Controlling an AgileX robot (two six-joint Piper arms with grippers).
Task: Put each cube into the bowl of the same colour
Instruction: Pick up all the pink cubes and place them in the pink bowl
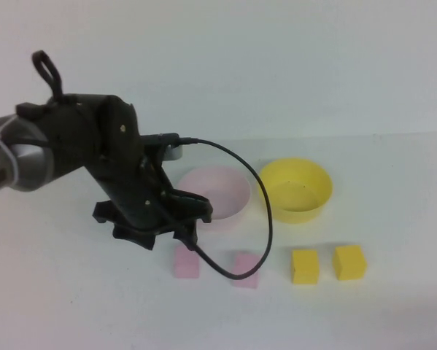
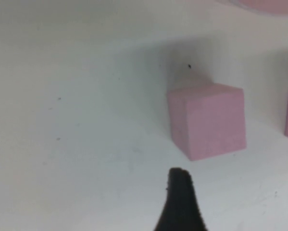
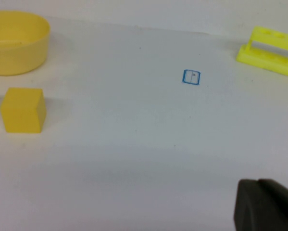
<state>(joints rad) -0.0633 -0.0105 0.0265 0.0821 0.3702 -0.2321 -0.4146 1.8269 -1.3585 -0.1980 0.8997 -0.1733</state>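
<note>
White bench (image 1: 72, 306) carries all task items. None of the four cubes is in a bowl yet; both bowls look empty in the high view.

The left arm (image 1: 28, 157) reaches in from the left, and the left gripper (image 1: 156, 233) hangs low over the bench, just in front of the pink bowl (image 1: 222, 191) and directly behind the left pink cube (image 1: 186, 262). Its jaws appear spread, with nothing between them. In the left wrist view one dark fingertip (image 2: 181, 199) shows, and the left pink cube (image 2: 207, 120) sits just ahead of it and to one side, apart from it, resting flat on the bench.

The yellow bowl (image 1: 300, 191) stands beside the pink bowl, to its right, close but not touching.

The four cubes lie in a row in front of the bowls: left pink cube, right pink cube (image 1: 246, 268), then two yellow cubes (image 1: 304, 266) and (image 1: 349, 262). A black cable (image 1: 265, 211) loops over the right pink cube.

Governing relation: the left pink cube lies slightly forward of the left jaws. A short forward-and-down approach is judged necessary to straddle it.

The right gripper (image 3: 266, 204) shows only as a dark edge in its own wrist view, parked to the right, well apart from the cubes, with jaws closed and empty.
</note>
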